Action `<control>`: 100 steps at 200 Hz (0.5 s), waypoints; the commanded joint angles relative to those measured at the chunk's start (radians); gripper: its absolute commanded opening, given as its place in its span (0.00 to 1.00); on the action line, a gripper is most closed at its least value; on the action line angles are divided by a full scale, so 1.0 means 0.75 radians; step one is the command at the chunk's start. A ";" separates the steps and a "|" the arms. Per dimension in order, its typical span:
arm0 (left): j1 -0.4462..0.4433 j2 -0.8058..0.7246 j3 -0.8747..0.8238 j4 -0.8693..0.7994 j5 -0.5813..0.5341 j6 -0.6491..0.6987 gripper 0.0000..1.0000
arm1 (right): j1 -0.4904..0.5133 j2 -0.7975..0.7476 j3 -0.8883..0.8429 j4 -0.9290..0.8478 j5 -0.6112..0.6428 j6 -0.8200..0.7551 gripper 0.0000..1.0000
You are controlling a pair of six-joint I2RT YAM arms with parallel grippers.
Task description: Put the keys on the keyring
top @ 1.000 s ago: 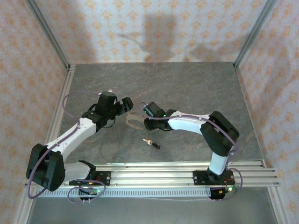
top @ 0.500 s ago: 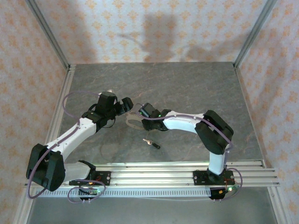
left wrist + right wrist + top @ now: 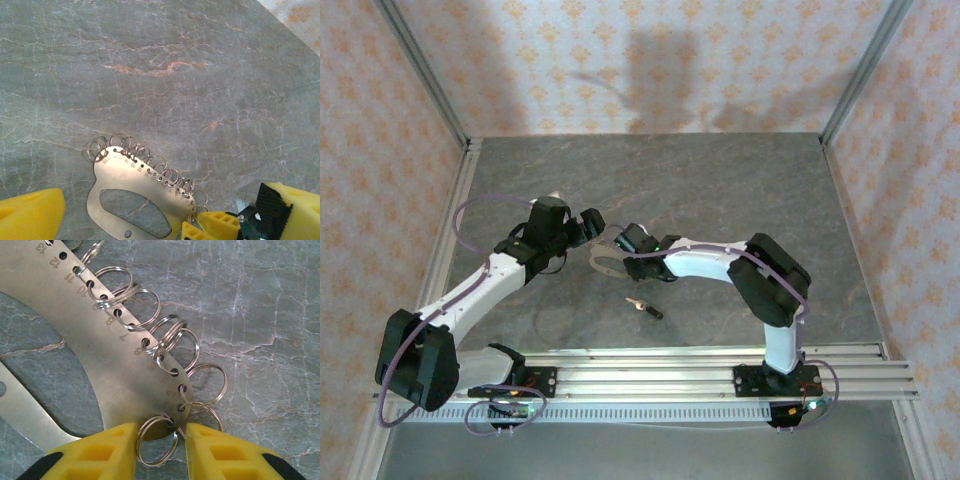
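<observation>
Where the top camera looks down, left gripper (image 3: 590,224) and right gripper (image 3: 623,240) sit nose to nose near mid-table (image 3: 740,190), close together. The keyring (image 3: 603,263) lies flat between the two and reads as a pale tan loop. The key (image 3: 643,307) lies alone, closer to the arm bases and apart from the keyring and both grippers. Its black head points right, its blade left. Jaw state is too small to read here.

Left wrist: the keyring (image 3: 125,172) is a flat metal oval plate with a cut-out. It has numbered holes along one edge, with split rings (image 3: 121,141) threaded through them. It lies on the table well below the yellow fingers (image 3: 30,215) of the left gripper (image 3: 162,215). Those jaws stand wide apart, released, with a gap to the plate. The right gripper (image 3: 203,225) comes in at the plate's narrow end, lower right, its two yellow tips flanking that end.

Right wrist: right gripper (image 3: 160,442) fingers (image 3: 95,455) bracket the low-number end of the keyring (image 3: 95,350). The end ring (image 3: 172,436) sits in the narrow gap between the tips, and the plate tip meets both tips. I can't tell whether the jaws actually pinch or merely flank it. The other split rings fan out along the edge, several overlapping.
</observation>
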 commanded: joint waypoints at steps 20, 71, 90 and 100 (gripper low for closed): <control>0.003 -0.035 -0.014 0.018 -0.033 0.033 1.00 | 0.011 0.024 0.041 -0.046 0.069 -0.005 0.26; 0.003 -0.035 -0.018 0.024 -0.031 0.033 1.00 | 0.011 0.007 0.043 -0.058 0.096 -0.006 0.16; 0.003 -0.034 -0.016 0.024 -0.031 0.033 1.00 | 0.011 -0.006 0.041 -0.065 0.103 -0.010 0.10; 0.003 -0.035 -0.017 0.023 -0.029 0.033 1.00 | 0.012 -0.014 0.042 -0.072 0.108 -0.010 0.09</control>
